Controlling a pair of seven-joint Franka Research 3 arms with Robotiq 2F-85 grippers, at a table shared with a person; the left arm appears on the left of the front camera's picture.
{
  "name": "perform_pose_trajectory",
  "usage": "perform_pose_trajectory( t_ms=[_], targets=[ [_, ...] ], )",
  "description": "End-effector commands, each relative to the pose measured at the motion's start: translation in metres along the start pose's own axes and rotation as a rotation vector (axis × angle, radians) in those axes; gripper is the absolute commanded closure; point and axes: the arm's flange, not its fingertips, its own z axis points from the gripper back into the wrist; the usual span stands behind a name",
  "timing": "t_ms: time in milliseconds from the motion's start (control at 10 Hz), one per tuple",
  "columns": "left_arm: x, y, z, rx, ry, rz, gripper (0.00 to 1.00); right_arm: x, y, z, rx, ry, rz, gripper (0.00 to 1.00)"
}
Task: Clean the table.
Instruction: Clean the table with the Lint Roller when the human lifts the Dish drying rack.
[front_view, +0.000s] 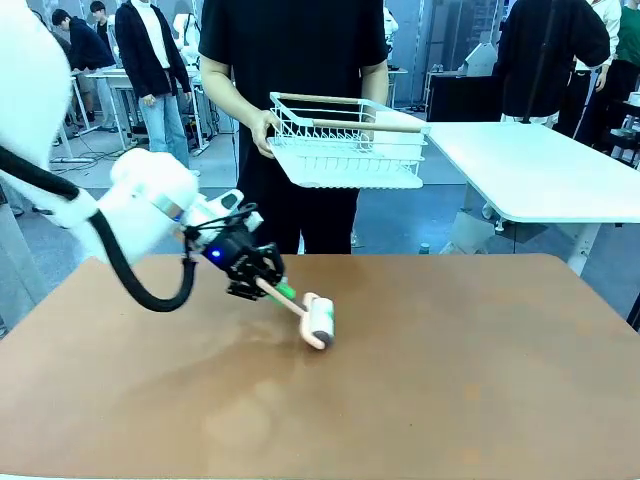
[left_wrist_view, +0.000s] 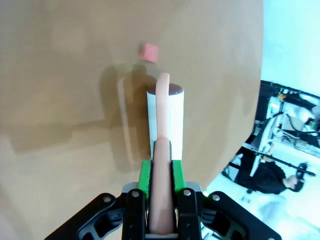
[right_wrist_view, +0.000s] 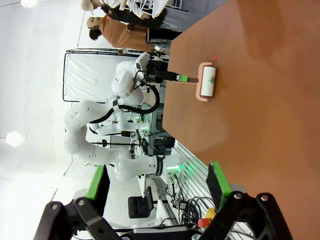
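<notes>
The table (front_view: 450, 380) has a smooth, matt reddish-brown top that gives back only soft, dull reflections. On the table, the lint roller (front_view: 318, 322) has a pale pink handle of smooth, plastic-looking finish and a white roll with a papery, matt face. Just above the table, the left gripper (front_view: 272, 290) is made of matt black hard links with shiny screw heads, and its bright green, rubbery-looking pads (left_wrist_view: 145, 175) press the handle. The left arm (front_view: 150, 195) wears a glossy white shell. Beyond the table's far edge, the wire rack (front_view: 345, 150) is white-coated wire with pale wooden rails.
</notes>
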Motion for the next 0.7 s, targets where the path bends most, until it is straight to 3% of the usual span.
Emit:
perform_pose_trajectory(
  t_ms=[0,300,600],
  targets=[
    [-0.027,0.016,-0.075,0.077,0.093,0.033,0.79,-0.001,0.002,0.0,0.014,-0.006,0.014,0.0],
    [-0.032,-0.011,-0.086,0.068,0.111,-0.005,0.79,-0.001,0.002,0.0,0.014,-0.006,0.014,0.0],
    [-0.036,-0.042,-0.043,0.022,0.076,-0.046,0.79,-0.001,0.002,0.0,0.014,-0.006,0.014,0.0]
  ],
)
